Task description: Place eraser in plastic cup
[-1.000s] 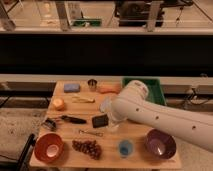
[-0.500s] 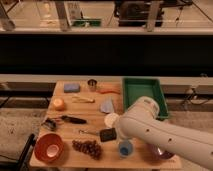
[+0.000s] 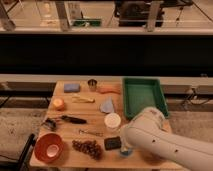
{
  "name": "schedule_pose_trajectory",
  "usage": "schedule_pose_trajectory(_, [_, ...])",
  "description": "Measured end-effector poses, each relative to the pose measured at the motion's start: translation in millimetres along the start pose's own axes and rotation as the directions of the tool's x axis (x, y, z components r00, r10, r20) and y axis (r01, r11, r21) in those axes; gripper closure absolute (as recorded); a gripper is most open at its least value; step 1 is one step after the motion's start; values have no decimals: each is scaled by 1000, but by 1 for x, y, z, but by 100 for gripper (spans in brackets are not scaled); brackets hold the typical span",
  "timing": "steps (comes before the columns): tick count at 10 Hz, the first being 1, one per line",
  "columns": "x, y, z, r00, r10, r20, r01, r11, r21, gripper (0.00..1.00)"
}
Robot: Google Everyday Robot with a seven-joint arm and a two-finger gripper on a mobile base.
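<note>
While the wooden table [image 3: 67,105] fills the middle of the view, the biggest thing on the near side is the white robot arm [image 3: 160,142], which is seen reaching in from the lower right. The gripper itself is hidden under the arm's bulky end, close to the front edge of the table, so nothing more can be told of it. A green tray [image 3: 141,95] is placed on the right part of the table. An orange bowl [image 3: 48,147] is standing at the front left corner, and a bunch of dark grapes [image 3: 88,148] is laid just right of it. A white cup [image 3: 112,121] is standing near the middle. A small, flat, black rectangular block is seen at the end of the arm, above the table near the front edge, just right of the grapes. The plastic cup [image 3: 126,150] is mostly covered by the arm; only a small part of blue is shown just right of the black block. A light-blue block [image 3: 71,87] and a small metal cup [image 3: 92,84] are found at the far side.
</note>
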Motion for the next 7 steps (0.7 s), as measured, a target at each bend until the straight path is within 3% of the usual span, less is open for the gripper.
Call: schedule_pose_trajectory(7, [37,21,30,994,105,-11,-105,994,-25,100])
